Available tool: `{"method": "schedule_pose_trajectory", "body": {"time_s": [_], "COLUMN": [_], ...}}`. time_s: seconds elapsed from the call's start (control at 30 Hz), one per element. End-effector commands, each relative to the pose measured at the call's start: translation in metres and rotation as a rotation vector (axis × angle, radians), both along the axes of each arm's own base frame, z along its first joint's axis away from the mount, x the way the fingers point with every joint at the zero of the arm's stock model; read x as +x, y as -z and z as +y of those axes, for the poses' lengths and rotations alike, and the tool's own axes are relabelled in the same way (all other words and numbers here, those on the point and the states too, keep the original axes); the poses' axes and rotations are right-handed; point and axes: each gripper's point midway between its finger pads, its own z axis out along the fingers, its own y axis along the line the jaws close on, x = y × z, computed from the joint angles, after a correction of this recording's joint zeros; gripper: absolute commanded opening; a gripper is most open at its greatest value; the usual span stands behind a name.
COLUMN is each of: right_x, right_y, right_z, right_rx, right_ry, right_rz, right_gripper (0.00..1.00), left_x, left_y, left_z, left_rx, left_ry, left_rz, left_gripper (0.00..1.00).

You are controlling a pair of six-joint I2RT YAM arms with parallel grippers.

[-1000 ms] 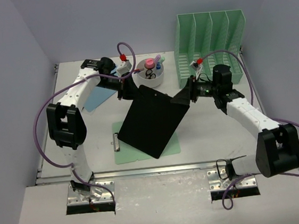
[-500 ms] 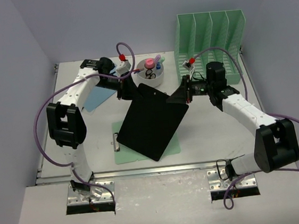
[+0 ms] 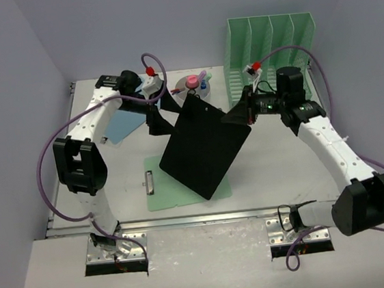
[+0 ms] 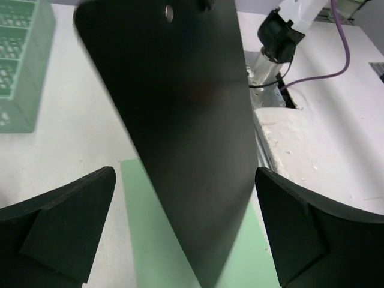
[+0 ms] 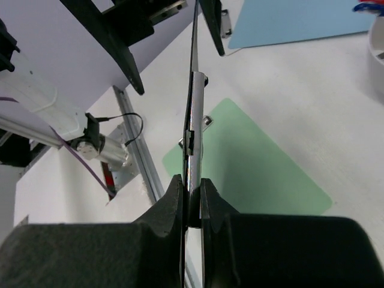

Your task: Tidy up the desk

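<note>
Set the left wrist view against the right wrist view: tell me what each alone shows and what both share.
Only the left wrist view: the broad face of the black clipboard with the hole near its top, and the mint-green file rack. Only the right wrist view: that board edge-on, pinched in the right gripper, plus a blue sheet. Both: the black clipboard held above the green clipboard lying flat on the desk, with the left gripper open, a finger on either side.
</note>
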Motion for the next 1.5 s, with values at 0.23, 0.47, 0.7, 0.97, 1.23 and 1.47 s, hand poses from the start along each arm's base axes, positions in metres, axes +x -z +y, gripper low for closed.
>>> {"method": "schedule_pose_trajectory", "body": {"time_s": [0.23, 0.47, 0.7, 0.97, 1.23, 1.47], "right_x": [0.032, 0.059, 0.074, 0.086, 0.127, 0.161], "right_y": [-0.090, -0.154, -0.215, -0.252, -0.234, -0.227], "right_z": [-0.084, -0.139, -0.183, -0.257, -0.311, -0.325], "right_rx": [-0.232, -0.402, -0.527, -0.732, -0.738, -0.691], "right_ry": [0.378, 0.661, 0.869, 1.038, 1.043, 1.036], "right_rz": [-0.263, -0.470, -0.621, -0.737, -0.657, -0.639], "right_gripper": [0.01, 0.01, 0.01, 0.01, 0.01, 0.01], "left_x": [0.041, 0.066, 0.056, 0.046, 0.048, 0.055], "left_y": [-0.096, -0.172, -0.148, -0.132, -0.126, -0.123], "left_z": [0.082, 0.139, 0.146, 0.135, 0.126, 0.123], "left_rx": [-0.021, 0.072, 0.120, 0.074, 0.024, -0.003], "left_ry": [-0.276, -0.929, -0.986, -0.933, -0.897, -0.889], "left_rz": [-0.300, -0.613, -0.505, -0.456, -0.429, -0.406], "left_gripper": [1.00, 1.00, 1.00, 1.00, 1.00, 1.00]}}
